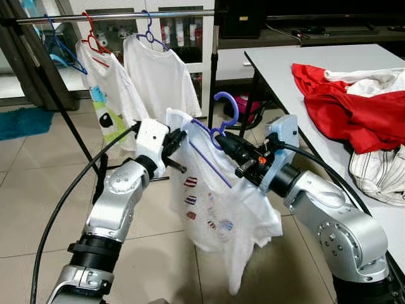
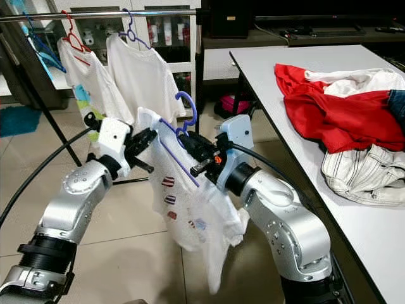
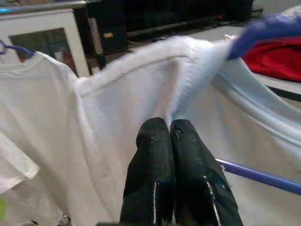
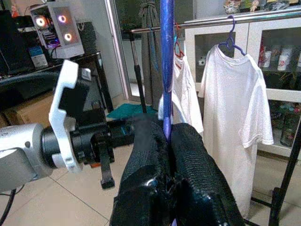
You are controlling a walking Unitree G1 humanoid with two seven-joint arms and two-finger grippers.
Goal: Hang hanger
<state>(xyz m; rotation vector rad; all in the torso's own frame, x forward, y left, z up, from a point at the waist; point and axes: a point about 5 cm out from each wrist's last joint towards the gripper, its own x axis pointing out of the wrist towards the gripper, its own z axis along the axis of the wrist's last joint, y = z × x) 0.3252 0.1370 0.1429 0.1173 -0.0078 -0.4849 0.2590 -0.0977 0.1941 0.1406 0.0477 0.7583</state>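
The right gripper (image 1: 223, 140) pinches the thin, stiff purple hanger (image 1: 226, 114) near its neck, a sound hold. The left gripper (image 1: 178, 140) nips the limp white shirt (image 1: 215, 209), seemingly at a shoulder seam; light, floppy.

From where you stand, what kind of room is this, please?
Probably a living room of a home. A clothes rail holds white T-shirts on hangers, a pile of unsorted clothes lies on a white table, and the floor is tiled.
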